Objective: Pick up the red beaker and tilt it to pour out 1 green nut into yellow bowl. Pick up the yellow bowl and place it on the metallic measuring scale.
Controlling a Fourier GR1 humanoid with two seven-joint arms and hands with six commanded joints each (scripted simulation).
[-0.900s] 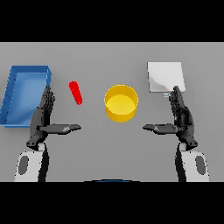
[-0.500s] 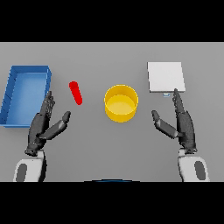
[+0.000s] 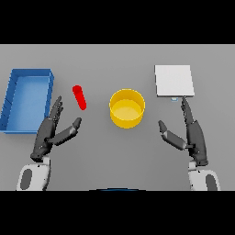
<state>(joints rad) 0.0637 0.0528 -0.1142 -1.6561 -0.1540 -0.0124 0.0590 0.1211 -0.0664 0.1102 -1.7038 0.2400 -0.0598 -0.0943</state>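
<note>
Dark and nearest the table's lower edge, the left hand [image 3: 51,133] lay relaxed with straight fingers and thumb apart, holding nothing, just below the red beaker [image 3: 80,97], while the right hand [image 3: 190,133] showed low on the right, equally slack and empty. To grasp well, I judged, the left hand should close across the beaker's narrow width around its middle (any nut inside was hidden from me), so that it could then be carried and tipped over the yellow bowl [image 3: 127,108] to its right. Beyond, the beaker stood upright on the table, between the bowl and the blue tray [image 3: 9,98], with the metallic measuring scale [image 3: 173,81] farthest, up right.
</note>
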